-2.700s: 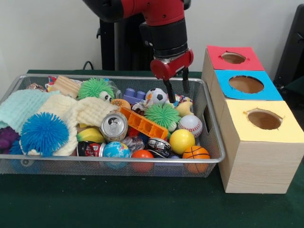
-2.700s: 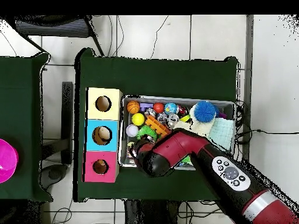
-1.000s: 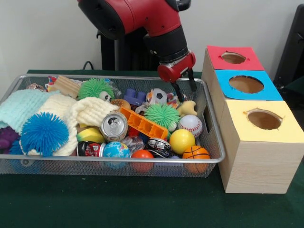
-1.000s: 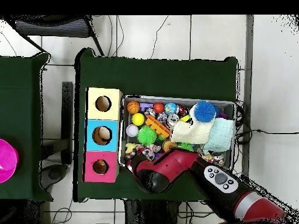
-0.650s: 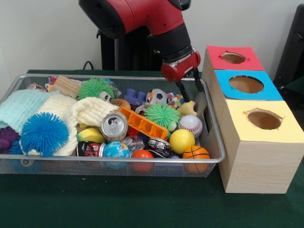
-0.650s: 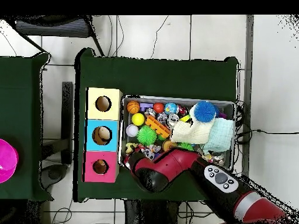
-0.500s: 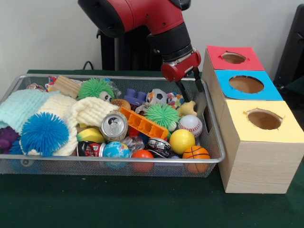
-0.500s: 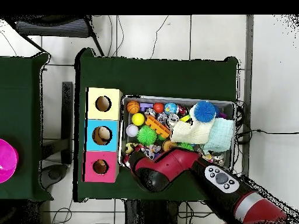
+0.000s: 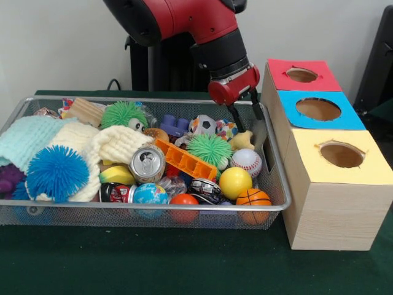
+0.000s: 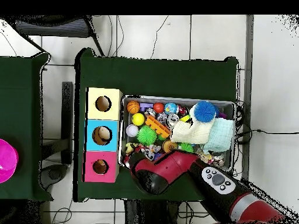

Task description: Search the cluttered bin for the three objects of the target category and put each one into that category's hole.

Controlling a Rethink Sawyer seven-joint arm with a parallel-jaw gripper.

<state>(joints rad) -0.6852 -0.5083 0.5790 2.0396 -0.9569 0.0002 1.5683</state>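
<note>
The wire-mesh bin (image 9: 277, 184) is full of toys; it also shows in the overhead view (image 10: 175, 97). My gripper (image 9: 249, 128) hangs open and empty over the bin's right end, just above a tan bone-shaped toy (image 9: 244, 140). A spotted ball (image 9: 226, 129) and a soccer ball (image 9: 203, 124) lie just left of it. The hole (image 9: 302, 75) in the red top of the wooden box is behind and to the right of the gripper; it also shows in the overhead view (image 10: 100, 167). In the overhead view the arm (image 10: 169, 170) hides the gripper.
A baseball (image 9: 246, 161), yellow ball (image 9: 234, 182), basketball (image 9: 253, 198), green spiky ball (image 9: 210, 150), orange brick (image 9: 184, 160), can (image 9: 147, 163) and knitted cloths (image 9: 73, 144) fill the bin. Blue-topped (image 9: 318, 109) and yellow-topped (image 9: 341, 155) holes lie nearer the camera.
Over the last second the gripper has moved to the right in the front view, towards the bin's right end. In the last half second it has hardly moved.
</note>
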